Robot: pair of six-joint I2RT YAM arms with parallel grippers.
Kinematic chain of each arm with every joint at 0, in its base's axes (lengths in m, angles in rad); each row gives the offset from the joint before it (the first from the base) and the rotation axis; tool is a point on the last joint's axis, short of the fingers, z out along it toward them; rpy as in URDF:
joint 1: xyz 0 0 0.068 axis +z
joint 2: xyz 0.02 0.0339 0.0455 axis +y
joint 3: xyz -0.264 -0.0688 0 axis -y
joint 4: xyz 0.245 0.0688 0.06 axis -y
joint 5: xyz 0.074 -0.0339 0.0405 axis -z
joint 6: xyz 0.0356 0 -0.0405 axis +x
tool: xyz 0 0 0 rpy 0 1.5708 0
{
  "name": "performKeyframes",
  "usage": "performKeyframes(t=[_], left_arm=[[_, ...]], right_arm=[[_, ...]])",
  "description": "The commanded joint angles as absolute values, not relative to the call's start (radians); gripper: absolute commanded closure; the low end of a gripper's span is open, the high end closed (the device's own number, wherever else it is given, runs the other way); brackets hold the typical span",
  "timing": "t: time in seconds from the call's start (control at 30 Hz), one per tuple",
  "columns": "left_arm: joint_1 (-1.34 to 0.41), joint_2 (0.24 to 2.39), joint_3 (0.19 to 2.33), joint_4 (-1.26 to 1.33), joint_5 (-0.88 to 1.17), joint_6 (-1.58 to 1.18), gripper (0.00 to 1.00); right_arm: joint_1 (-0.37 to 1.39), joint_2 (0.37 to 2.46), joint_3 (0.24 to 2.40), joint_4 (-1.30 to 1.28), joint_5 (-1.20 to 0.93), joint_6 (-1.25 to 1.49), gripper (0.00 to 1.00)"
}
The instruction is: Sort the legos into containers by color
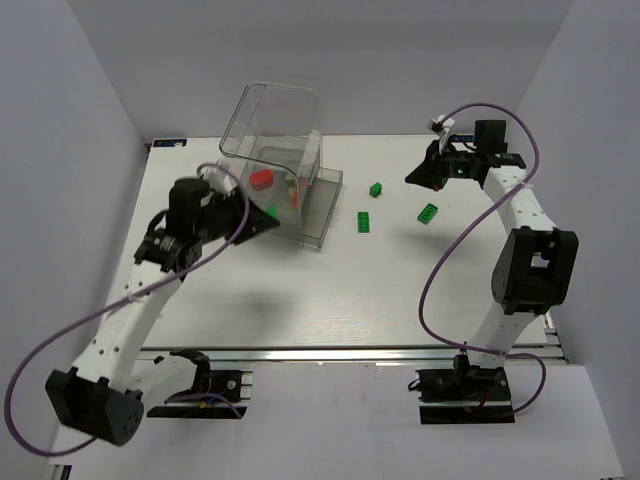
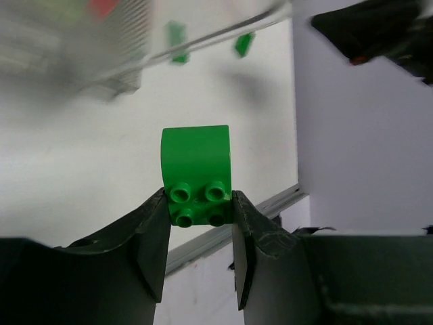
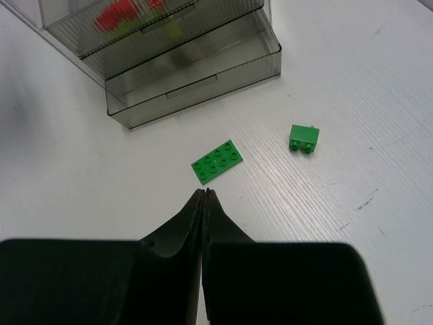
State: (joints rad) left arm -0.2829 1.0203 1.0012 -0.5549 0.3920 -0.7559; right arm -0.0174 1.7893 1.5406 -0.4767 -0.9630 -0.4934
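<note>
My left gripper [image 1: 262, 222] [image 2: 197, 206] is shut on a green studded lego with a rounded end [image 2: 196, 172], held just in front of the clear drawer box [image 1: 270, 160]; the lego shows as a green speck in the top view [image 1: 272, 211]. Red legos [image 1: 262, 180] [image 3: 115, 17] and yellow-green ones lie inside the box [image 3: 189, 61]. My right gripper [image 1: 415, 178] [image 3: 204, 193] is shut and empty, held high, well away from a flat green plate [image 3: 217, 161] [image 1: 366, 220]. A small green brick [image 3: 304, 137] [image 1: 376, 189] lies beside it. Another green lego [image 1: 428, 212] lies further right.
The box's lowest drawer [image 1: 322, 205] sticks out towards the loose legos. White walls enclose the table on left, back and right. The right arm [image 2: 379, 34] shows dark in the left wrist view's top right. The table's metal front edge [image 1: 350, 352] runs below.
</note>
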Motion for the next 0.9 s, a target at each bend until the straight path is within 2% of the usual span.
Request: performKeyframes(t=[0.0,0.17,0.27,0.33,0.4,0.43,0.47,0.53,0.87], left_arm=[[-0.404,1.100,1.279,-0.589,0.348,-0.692,1.00],[-0.570,1.322,1.642,-0.655,0.267,-0.620,1.00],[-0.687,1.549,1.832,-0.747,0.221,-0.528,1.00],[-0.747,1.751,2.090,-0.875,0.180,-0.482,1.00],[-0.759,1.927,2.347,-0.998,0.117,-0.431,1.00],[-0.768,1.959,2.383,-1.017,0.091,-0.425,1.00],[-0.769,1.965,2.370,-1.011,0.039,-0.413,1.00],[-0.749,1.979,2.317,-0.992,-0.038,-0.400,1.00],[-0.739,2.120,2.332,-0.953,-0.274,-0.250,1.00]], right_arm=[[-0.015,1.786,1.597,-0.471,-0.950,-0.471,1.00],[-0.015,1.761,1.575,-0.459,-0.922,-0.468,1.00],[-0.018,1.747,1.571,-0.450,-0.888,-0.462,1.00],[-0.018,1.738,1.562,-0.437,-0.838,-0.453,1.00],[-0.021,1.718,1.539,-0.393,-0.757,-0.433,0.87],[-0.025,1.714,1.529,-0.378,-0.726,-0.410,0.80],[-0.028,1.704,1.520,-0.359,-0.700,-0.390,0.69],[-0.034,1.698,1.494,-0.315,-0.652,-0.338,0.60],[-0.058,1.704,1.457,-0.298,-0.663,-0.279,0.60]])
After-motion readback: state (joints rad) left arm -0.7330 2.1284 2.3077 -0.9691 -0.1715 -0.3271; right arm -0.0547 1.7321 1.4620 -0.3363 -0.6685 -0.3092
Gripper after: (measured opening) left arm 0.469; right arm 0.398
